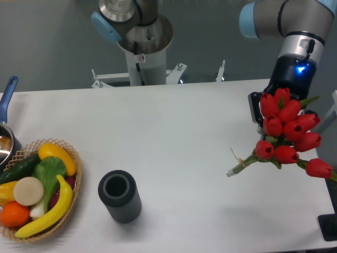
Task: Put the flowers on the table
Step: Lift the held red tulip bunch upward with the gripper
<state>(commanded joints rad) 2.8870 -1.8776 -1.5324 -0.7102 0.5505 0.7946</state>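
I cannot see the gripper point(274, 118) well: the red heads of the flowers point(287, 134) cover almost all of it, and only a dark part shows at the left of the bunch. So I cannot tell how the jaws stand, or if they grip the stems. The arm point(292, 52) comes down from the top right corner of the picture, with a blue light on the wrist, and it points down toward the right edge of the table point(174, 137).

The flowers are at the right edge of the table, near the far right corner. The heads are up beside the wrist and one head reaches out over the right edge. The green stems run down and to the left, and their tied end with the pale twine point(238, 158) is high over the white top. The stem end does not touch the table.

At the near left corner a basket point(72, 197) with fruit and vegetables is cut off by the picture border. A dark ribbed cylinder point(120, 196) stands near the front edge, just right of the basket. A pan point(6, 110) with a blue handle is half out of view at the left edge.
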